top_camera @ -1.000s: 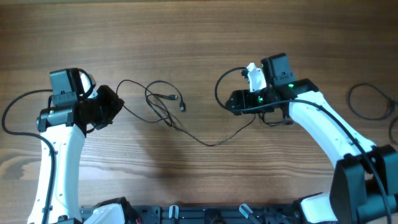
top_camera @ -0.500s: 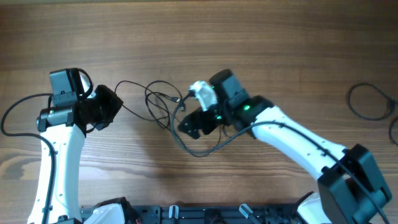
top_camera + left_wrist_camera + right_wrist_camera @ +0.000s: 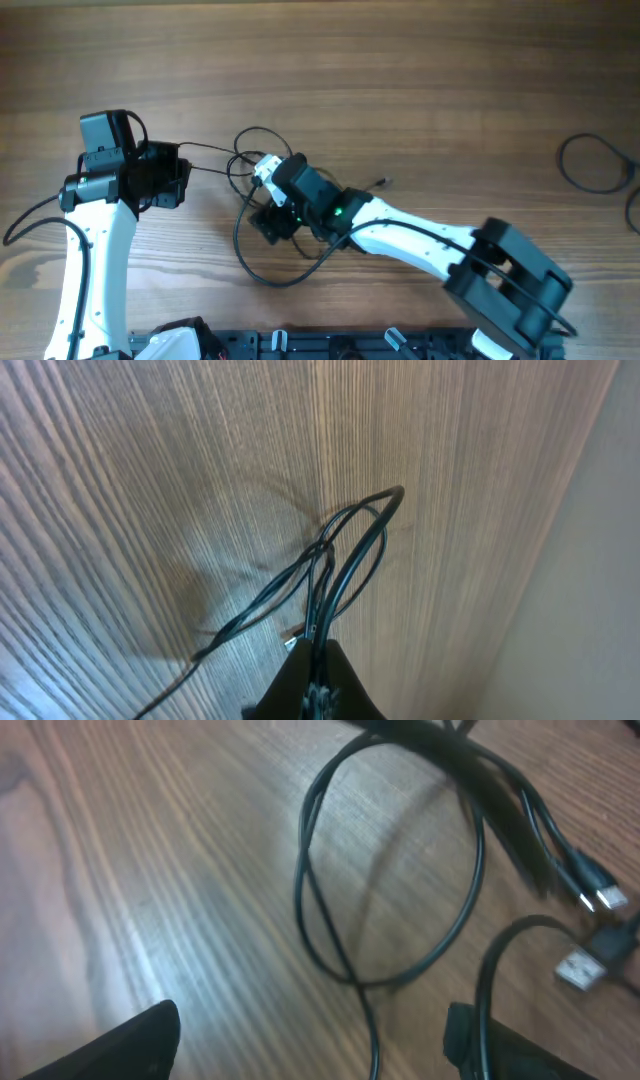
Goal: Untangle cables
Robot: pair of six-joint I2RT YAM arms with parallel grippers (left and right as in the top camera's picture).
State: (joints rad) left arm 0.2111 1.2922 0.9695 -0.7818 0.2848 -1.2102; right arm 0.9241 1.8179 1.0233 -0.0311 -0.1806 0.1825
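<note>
Thin black cables lie bunched in loose loops on the brown wooden table. The black left gripper stands just left of the bunch, its jaws clenched on several strands. The right gripper hangs at the bunch's lower right edge with its jaws spread wide, grasping nothing. A strand of one loop passes between its fingers. Small silvery plug ends lie beside that loop.

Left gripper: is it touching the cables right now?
Touching. The left wrist view shows the cables running straight into the left gripper, pinched between its fingers.
</note>
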